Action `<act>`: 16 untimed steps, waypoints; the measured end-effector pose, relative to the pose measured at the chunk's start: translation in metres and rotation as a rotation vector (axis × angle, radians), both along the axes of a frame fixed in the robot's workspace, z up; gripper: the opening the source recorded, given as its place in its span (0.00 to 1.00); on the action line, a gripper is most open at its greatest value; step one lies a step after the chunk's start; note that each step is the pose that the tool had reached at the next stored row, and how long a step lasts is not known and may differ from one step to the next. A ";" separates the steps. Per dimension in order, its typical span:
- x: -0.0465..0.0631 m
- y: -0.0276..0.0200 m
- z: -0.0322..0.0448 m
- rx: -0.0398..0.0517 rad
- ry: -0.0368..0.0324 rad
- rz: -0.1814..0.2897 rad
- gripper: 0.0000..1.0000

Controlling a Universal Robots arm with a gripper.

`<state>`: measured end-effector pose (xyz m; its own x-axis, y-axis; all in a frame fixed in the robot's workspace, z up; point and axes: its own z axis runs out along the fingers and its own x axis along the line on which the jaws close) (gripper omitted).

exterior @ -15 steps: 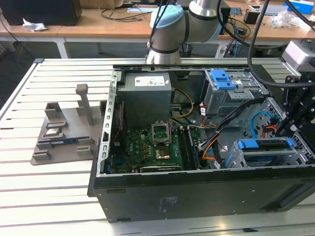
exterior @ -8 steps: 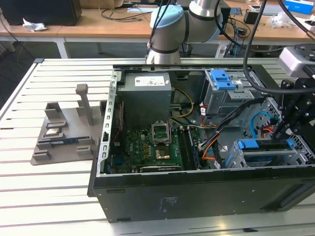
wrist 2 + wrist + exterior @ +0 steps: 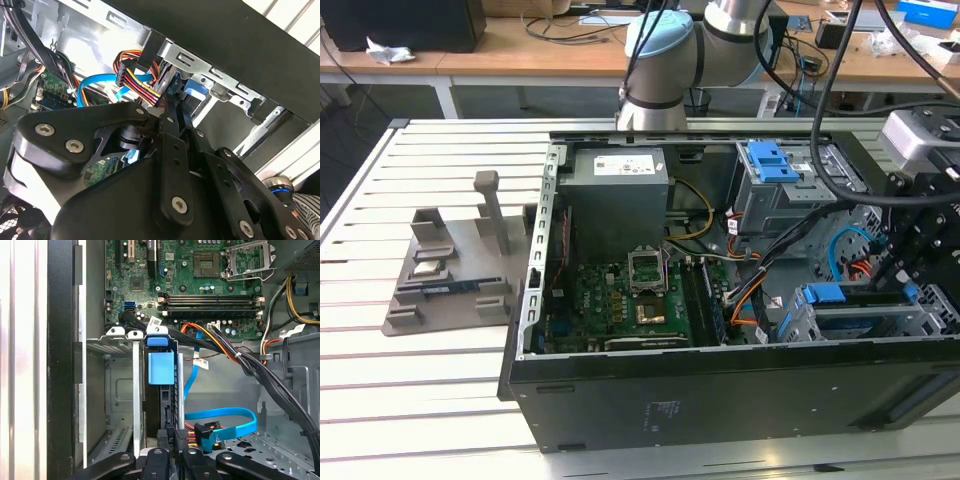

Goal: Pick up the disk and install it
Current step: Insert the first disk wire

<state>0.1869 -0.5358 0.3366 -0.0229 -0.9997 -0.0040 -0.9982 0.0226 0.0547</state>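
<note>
Looks like we're mostly there: the disk [image 3: 161, 390] sits edge-up in the bay [image 3: 116, 390] of the case [image 3: 720, 400]. Our gripper [image 3: 170, 460] hangs just over its end, jaws clenched on it as far as we can judge.

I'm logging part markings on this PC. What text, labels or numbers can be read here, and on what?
White sticker on the power supply: print too small to read.
White marking on the case wall: too small to read.
White cable tag: unreadable.
No text can be quoted.
</note>
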 end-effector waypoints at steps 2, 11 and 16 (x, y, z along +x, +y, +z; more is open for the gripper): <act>0.000 0.0000 -0.0003 0.0005 0.0001 0.000 0.18; 0.000 0.0002 0.0178 0.0015 0.0000 0.000 0.16; 0.000 0.0008 0.0505 0.0016 0.0000 0.000 0.11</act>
